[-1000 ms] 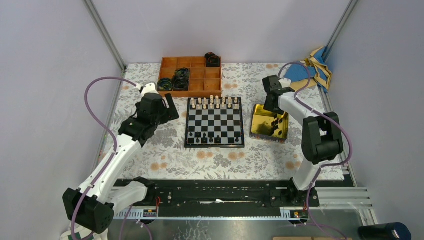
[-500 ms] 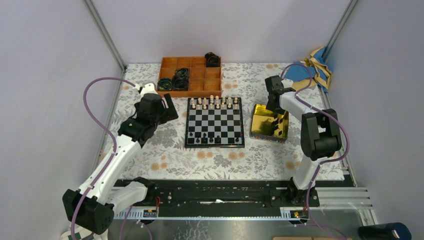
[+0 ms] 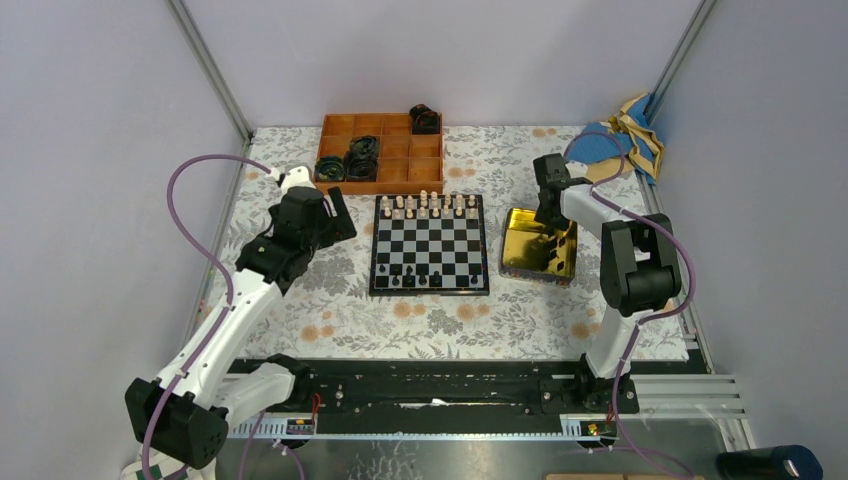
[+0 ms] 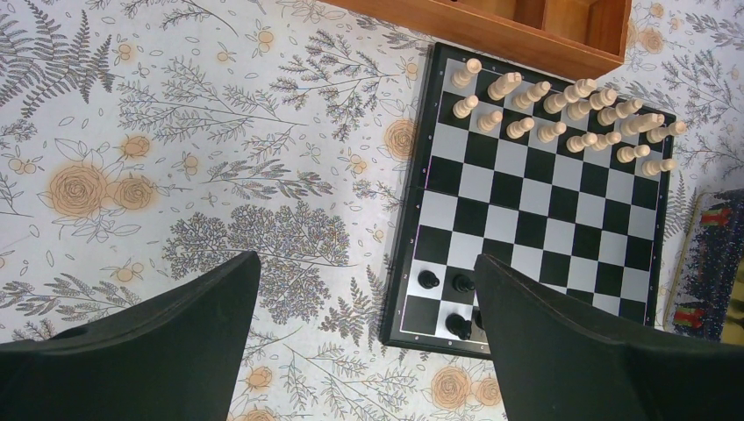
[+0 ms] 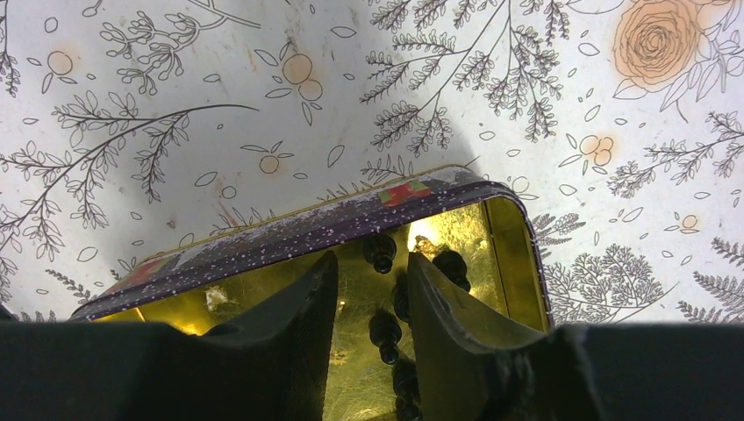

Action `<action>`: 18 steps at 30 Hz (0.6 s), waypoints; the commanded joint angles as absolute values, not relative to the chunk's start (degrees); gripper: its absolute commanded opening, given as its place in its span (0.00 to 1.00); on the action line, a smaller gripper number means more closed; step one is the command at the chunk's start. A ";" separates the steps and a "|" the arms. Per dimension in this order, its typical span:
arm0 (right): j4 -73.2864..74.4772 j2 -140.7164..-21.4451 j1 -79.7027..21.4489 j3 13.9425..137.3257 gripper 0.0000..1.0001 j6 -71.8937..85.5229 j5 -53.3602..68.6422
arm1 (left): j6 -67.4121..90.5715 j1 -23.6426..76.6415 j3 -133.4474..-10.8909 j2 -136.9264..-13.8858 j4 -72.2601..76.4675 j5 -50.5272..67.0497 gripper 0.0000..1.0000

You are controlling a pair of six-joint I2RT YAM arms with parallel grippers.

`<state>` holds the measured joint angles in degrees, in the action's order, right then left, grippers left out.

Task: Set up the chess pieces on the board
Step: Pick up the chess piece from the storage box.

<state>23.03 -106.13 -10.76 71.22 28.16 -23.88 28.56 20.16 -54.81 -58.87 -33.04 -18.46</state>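
Left wrist: many chess pieces [image 4: 428, 280] on board [image 4: 535, 210].

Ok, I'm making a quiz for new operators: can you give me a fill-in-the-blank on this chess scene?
Seen from the arms, the cream chessmen fill the two ____ rows of the board. The right gripper reaches into a tin lying to the ____ of the board. The left gripper hovers with its jaws ____. The black chess pieces in the tin lie on a ____-coloured floor.
Missing words: far; right; open; gold.
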 commanded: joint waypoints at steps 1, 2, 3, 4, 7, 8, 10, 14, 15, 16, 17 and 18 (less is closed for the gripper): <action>21.36 -106.67 -10.15 70.68 0.41 28.57 -22.98 | 28.08 19.78 -54.84 -58.81 -31.64 -19.64 0.99; 21.26 -106.85 -10.10 70.67 0.40 28.61 -22.81 | 28.14 19.78 -54.84 -58.76 -31.60 -19.60 0.99; 21.16 -106.94 -10.11 70.60 0.40 28.67 -22.64 | 28.20 19.78 -54.84 -58.69 -31.64 -19.64 0.99; 21.13 -106.92 -10.10 70.51 0.39 28.72 -22.57 | 28.20 19.78 -54.84 -58.70 -31.66 -19.68 0.99; 20.92 -107.19 -9.98 70.48 0.38 28.81 -22.35 | 28.25 19.78 -54.84 -58.62 -31.70 -19.58 0.99; 21.00 -107.34 -10.01 70.55 0.37 28.75 -22.35 | 28.27 19.78 -54.83 -58.58 -31.67 -19.53 0.99; 21.06 -107.33 -9.95 70.49 0.36 28.82 -22.24 | 28.36 19.78 -54.76 -58.47 -31.72 -19.57 0.99; 20.94 -107.31 -9.85 70.32 0.31 28.96 -22.24 | 28.47 19.78 -54.58 -58.44 -31.70 -19.47 0.99; 21.04 -107.27 -9.85 70.24 0.30 28.92 -22.24 | 28.48 19.75 -54.58 -58.45 -31.73 -19.42 0.99; 21.05 -107.30 -9.80 70.18 0.28 28.88 -22.24 | 28.43 19.77 -54.58 -58.45 -31.72 -19.27 0.99; 21.01 -107.29 -9.72 70.14 0.26 28.98 -22.25 | 28.46 19.78 -54.58 -58.44 -31.71 -19.33 0.99; 21.03 -107.21 -9.70 70.06 0.24 29.00 -22.24 | 28.48 19.78 -54.58 -58.44 -31.69 -19.33 0.99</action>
<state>21.93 -107.42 -10.33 70.37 28.36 -22.76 28.58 20.16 -54.81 -58.87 -33.08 -18.46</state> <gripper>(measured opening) 0.271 0.989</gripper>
